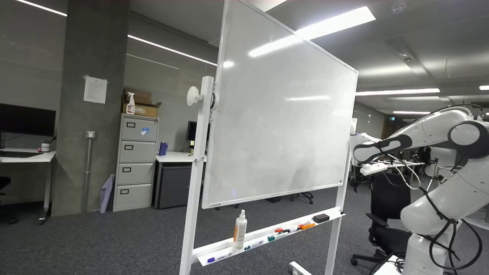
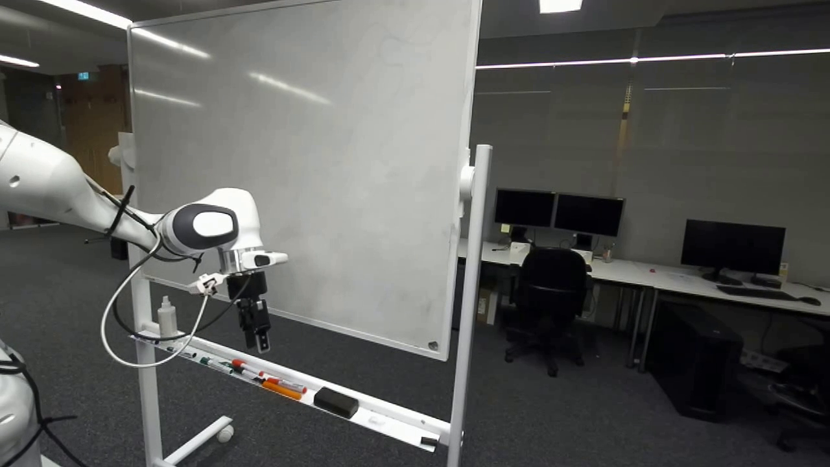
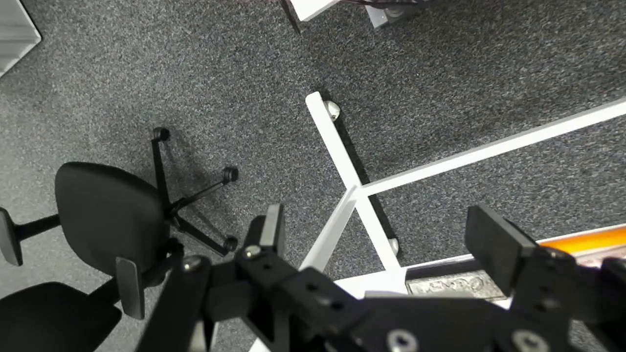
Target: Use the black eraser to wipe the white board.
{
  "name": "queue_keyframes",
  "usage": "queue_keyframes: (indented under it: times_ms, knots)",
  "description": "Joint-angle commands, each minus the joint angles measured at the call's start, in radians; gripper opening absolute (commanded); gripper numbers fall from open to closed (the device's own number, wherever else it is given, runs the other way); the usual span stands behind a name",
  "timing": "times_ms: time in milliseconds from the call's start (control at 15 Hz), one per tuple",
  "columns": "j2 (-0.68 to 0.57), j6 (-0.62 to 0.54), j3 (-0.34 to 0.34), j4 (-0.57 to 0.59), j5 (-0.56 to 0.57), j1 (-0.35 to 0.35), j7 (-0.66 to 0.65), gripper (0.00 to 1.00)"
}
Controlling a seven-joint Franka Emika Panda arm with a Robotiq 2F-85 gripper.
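Some lettering [image 3: 457, 284], unreadable, on black eraser [image 2: 336, 402]; fingers [image 3: 496, 247] spread wide, holding nothing.

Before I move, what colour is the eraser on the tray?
The eraser is black; it shows best in an exterior view.

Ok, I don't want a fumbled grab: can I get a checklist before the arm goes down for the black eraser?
1. Jaws open: ok, spread wide with nothing held.
2. Black eraser on the tray: ok, lying there.
3. Jaws down at the eraser: not ok, they hang higher, apart from it.
4. Finger room between eraser and orange marker: cannot tell, they lie close together.
5. Wheels locked: cannot tell, no lock can be made out.
6. White board needs wiping: ok, it looks faintly smudged.
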State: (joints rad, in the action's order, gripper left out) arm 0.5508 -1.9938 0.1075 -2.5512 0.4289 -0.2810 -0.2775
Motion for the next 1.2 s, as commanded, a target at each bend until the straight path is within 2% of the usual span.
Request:
queue_keyframes:
  times_ms: [0,333,600,667,1133]
  knots:
    - [0.159,0.026,-0.018,-0.053,-0.06,0.052,0.069,1.0]
    - [0.319,0.096,-0.024,-0.055,-0.255,0.156,0.148,1.0]
    - [0.387,0.191,-0.068,-0.031,-0.394,0.216,0.124,1.0]
    - [0.348,0.152,-0.061,-0.034,-0.353,0.181,0.129,1.0]
    - [0.38,0.174,-0.081,-0.034,-0.385,0.201,0.127,1.0]
